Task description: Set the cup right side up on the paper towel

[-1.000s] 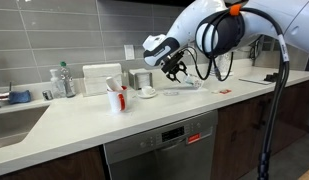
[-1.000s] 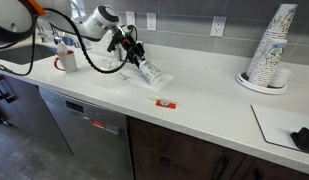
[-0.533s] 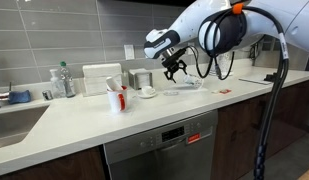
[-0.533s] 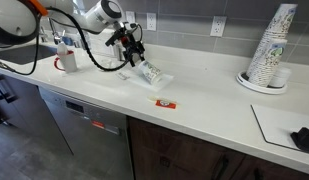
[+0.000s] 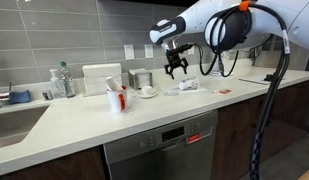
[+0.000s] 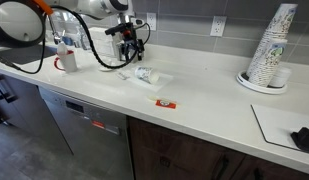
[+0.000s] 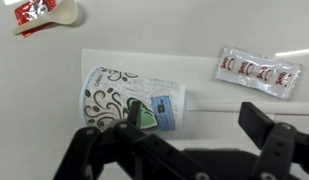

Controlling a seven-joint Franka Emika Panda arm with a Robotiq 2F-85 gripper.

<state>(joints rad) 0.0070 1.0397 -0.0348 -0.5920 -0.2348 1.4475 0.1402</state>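
Note:
A paper cup with a dark swirl pattern (image 7: 129,97) lies on its side on a white paper towel (image 7: 209,70) on the counter. It shows in both exterior views (image 5: 187,86) (image 6: 145,74). My gripper (image 7: 194,125) is open and empty. It hangs well above the cup, apart from it, in both exterior views (image 5: 176,70) (image 6: 132,50). In the wrist view the cup's base end lies between and below my two fingers.
A white packet with red print lies beside the towel (image 7: 256,72) (image 7: 39,13), and one red packet lies nearer the counter's front (image 6: 166,102). A tall stack of paper cups (image 6: 269,50) stands at one end. A white and red mug (image 5: 116,99), bottles (image 5: 64,80) and a sink (image 5: 14,120) are at the other end.
My gripper has risen up and away from the cup. The cup stays on its side on the towel.

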